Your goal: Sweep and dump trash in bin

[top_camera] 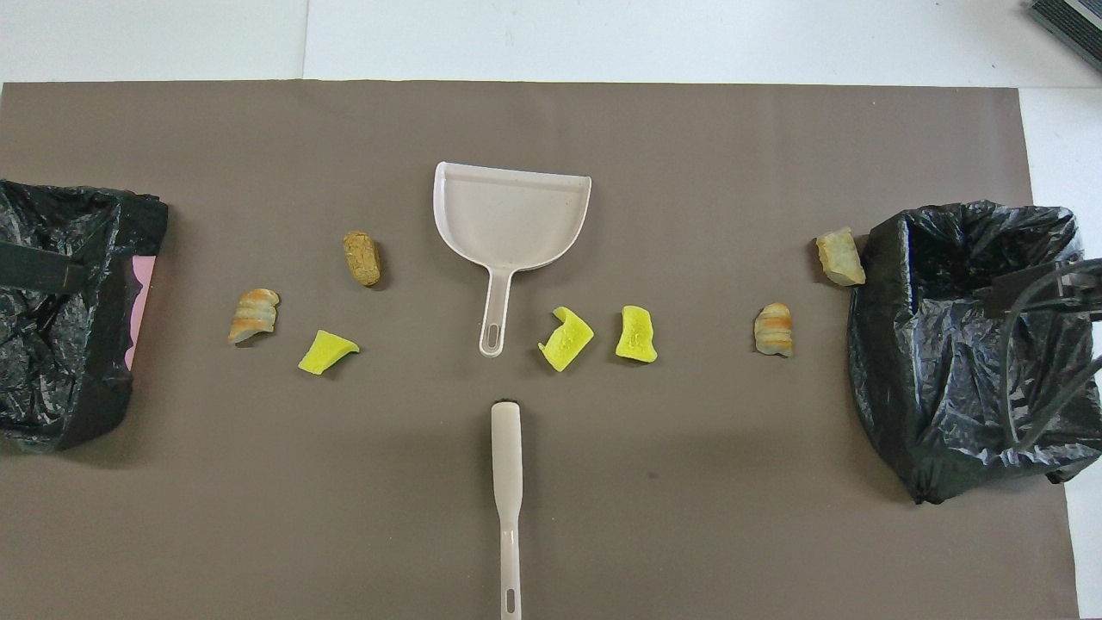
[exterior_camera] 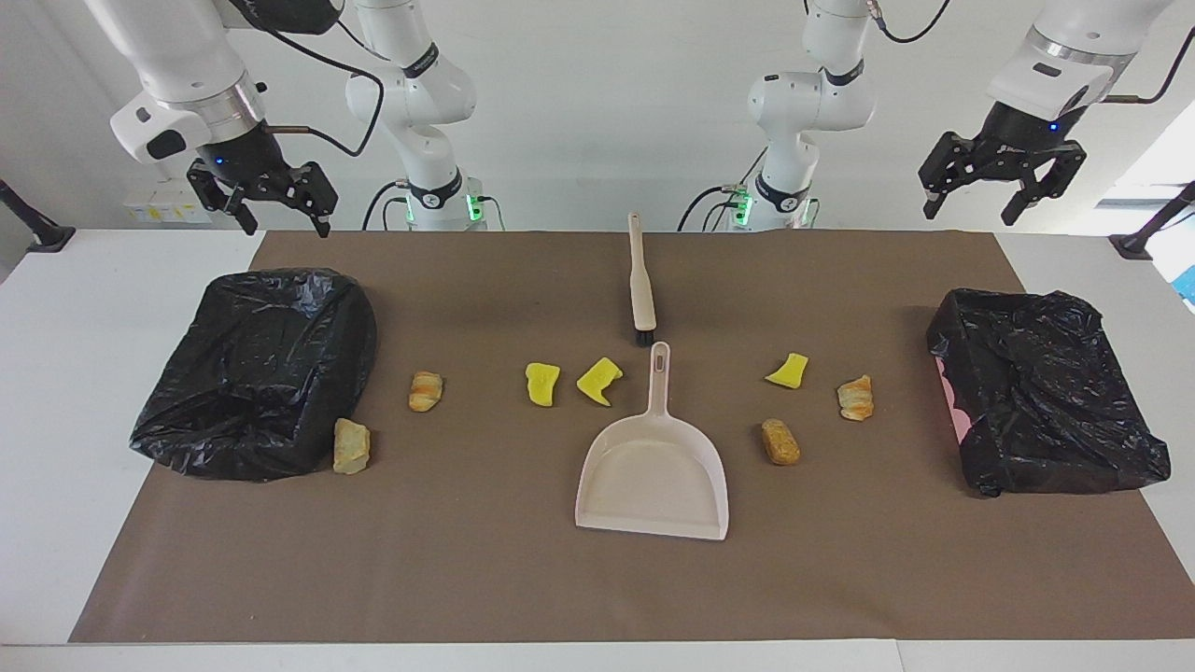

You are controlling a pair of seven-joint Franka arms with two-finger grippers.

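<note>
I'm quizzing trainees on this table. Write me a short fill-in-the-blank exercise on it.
1. The number of bright yellow chunks on the mat is ___.
2. The brush lies ___ to the robots than the dustpan.
3. The left gripper and right gripper are both ___.
4. Each bin is lined with a ___ bag.

Missing words: three; nearer; open; black

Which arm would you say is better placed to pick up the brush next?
Left, though only narrowly: the brush lies about midway between the arms, its handle slightly toward the left arm's base. The left gripper and the right gripper both hang open and empty, about equally far out.
</note>
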